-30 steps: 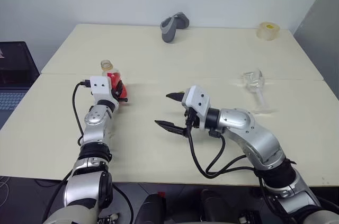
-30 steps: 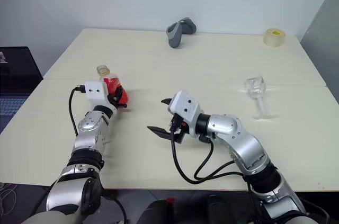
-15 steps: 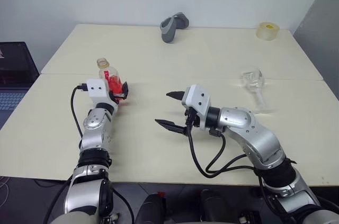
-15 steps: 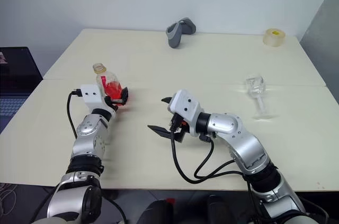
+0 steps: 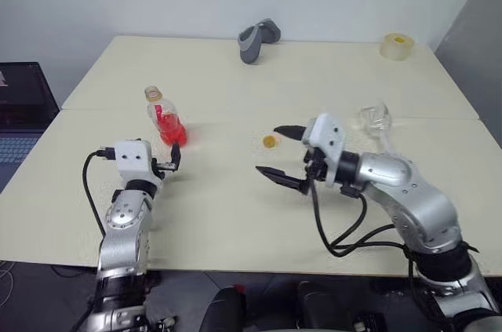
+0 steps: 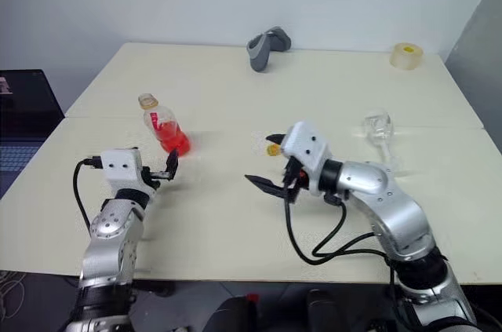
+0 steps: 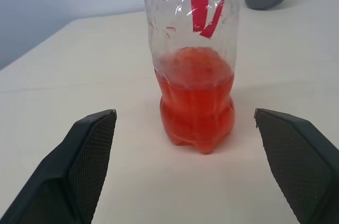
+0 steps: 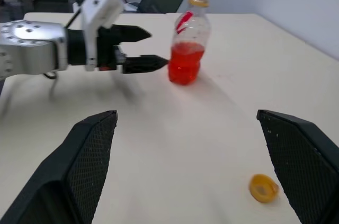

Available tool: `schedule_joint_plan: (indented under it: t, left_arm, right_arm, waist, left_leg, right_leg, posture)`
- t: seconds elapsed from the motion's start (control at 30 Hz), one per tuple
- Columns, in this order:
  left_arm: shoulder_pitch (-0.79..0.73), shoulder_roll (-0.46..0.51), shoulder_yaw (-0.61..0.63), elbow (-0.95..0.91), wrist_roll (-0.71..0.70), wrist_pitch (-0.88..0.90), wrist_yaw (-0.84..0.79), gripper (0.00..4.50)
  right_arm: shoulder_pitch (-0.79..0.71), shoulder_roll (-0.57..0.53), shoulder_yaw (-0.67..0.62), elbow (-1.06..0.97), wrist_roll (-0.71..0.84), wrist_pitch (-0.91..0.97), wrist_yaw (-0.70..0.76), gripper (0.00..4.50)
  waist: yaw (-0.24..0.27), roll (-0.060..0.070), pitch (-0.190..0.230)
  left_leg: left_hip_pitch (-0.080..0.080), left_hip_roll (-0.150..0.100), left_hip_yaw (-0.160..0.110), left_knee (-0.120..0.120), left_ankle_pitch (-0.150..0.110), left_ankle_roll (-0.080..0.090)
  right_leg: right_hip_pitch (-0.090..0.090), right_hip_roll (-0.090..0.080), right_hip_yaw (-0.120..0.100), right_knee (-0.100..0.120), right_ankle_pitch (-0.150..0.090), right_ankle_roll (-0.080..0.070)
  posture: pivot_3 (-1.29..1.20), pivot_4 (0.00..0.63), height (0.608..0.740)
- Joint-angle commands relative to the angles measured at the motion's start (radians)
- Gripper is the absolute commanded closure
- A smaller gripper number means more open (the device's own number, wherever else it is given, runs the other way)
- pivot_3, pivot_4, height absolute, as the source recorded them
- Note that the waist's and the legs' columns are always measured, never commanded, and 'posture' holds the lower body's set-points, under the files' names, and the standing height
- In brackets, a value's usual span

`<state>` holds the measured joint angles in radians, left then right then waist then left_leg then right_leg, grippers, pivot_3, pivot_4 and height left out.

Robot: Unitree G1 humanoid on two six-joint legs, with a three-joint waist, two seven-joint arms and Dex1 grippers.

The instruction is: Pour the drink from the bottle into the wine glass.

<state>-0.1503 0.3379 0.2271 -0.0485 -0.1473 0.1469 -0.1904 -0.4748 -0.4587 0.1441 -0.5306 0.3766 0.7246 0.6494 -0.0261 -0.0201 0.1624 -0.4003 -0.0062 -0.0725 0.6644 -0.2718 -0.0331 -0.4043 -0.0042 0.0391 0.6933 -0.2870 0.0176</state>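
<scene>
Nearest, the left gripper [image 5: 166, 161] hangs low over the cream table [image 5: 235, 214] on the left side, its two black fingers spread apart with nothing between them, pointing away toward the bottle [image 5: 165, 118]. The bottle stands upright just beyond those fingertips, clear of them, its neck open and uncapped; the drink [image 7: 196, 97], bright red-orange, fills its lower part under a red-and-white label. Toward the middle of the table the right gripper [image 5: 281, 153] is held above the surface, aimed leftward, its fingers wide apart and empty. Just beyond it a small yellow-orange cap [image 5: 269, 141] lies by itself on the tabletop, between the two arms and closer to the right one. To the right, a little farther back, the wine glass [image 5: 378, 126] lies on its side behind the right arm's white wrist block, its bowl looking empty. Along the far edge sit a grey curved gadget [image 5: 257, 38] near the centre and a translucent tape roll [image 5: 397, 45] at the right corner. A laptop [image 5: 23, 112] sits off the table's left side.
</scene>
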Motion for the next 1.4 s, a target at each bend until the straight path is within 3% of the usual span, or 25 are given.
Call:
schedule_joint_plan:
  t: [0.03,0.23,0.37,0.63,1.33,1.4]
  left_arm:
    - [-0.002,0.048,-0.103,-0.163,-0.082,0.055,-0.183,0.02]
    - [-0.13,0.118,-0.204,-0.148,-0.148,0.132,-0.396,0.02]
    - [-0.241,0.139,-0.281,-0.053,-0.165,0.137,-0.563,0.02]
    - [-0.38,0.144,-0.422,0.082,-0.151,0.069,-0.86,0.02]
    - [-0.374,0.101,-0.46,0.112,-0.084,0.001,-0.888,0.02]
    - [-0.372,0.1,-0.459,0.11,-0.081,0.003,-0.885,0.0]
  right_arm:
    - [-0.003,-0.008,-0.182,-0.008,0.058,0.073,-0.077,0.0]
    - [-0.057,-0.081,-0.312,0.104,0.039,0.193,-0.174,0.0]
    - [-0.139,-0.215,-0.227,0.256,-0.082,0.299,-0.23,0.0]
    - [-0.339,-0.267,-0.164,0.643,-0.105,0.411,-0.167,0.0]
    - [-0.671,-0.263,0.179,1.445,-0.427,0.044,0.167,0.0]
    - [-0.679,-0.258,0.208,1.482,-0.464,0.004,0.21,0.59]
  waist:
    - [0.008,0.0,0.0]
    - [0.005,0.0,0.0]
    - [-0.001,0.001,0.0]
    - [-0.006,0.001,0.001]
    - [-0.006,0.003,0.002]
    - [-0.006,0.003,0.002]
  left_leg:
    - [0.0,0.0,0.0,0.0,0.0,0.0]
    - [0.001,-0.001,0.001,0.0,0.0,0.0]
    - [0.001,-0.001,0.002,-0.001,0.0,0.0]
    - [0.001,0.0,0.007,-0.002,0.0,0.001]
    - [0.001,0.0,0.008,-0.001,0.0,0.001]
    - [0.001,0.0,0.008,-0.001,0.0,0.001]
  right_leg:
    - [0.0,0.0,-0.001,0.0,0.0,0.0]
    - [0.001,0.0,0.0,0.0,0.0,0.0]
    - [0.0,0.001,0.001,0.0,0.0,0.0]
    - [-0.001,0.002,0.002,-0.001,0.0,0.0]
    - [-0.001,0.001,0.003,-0.001,0.0,0.0]
    - [-0.001,0.001,0.003,-0.001,0.0,0.0]
  posture:
    - [0.0,0.15,0.74]
    - [0.0,0.15,0.74]
    - [0.0,0.15,0.74]
    - [0.0,0.15,0.74]
    - [0.0,0.15,0.74]
    - [0.0,0.15,0.74]
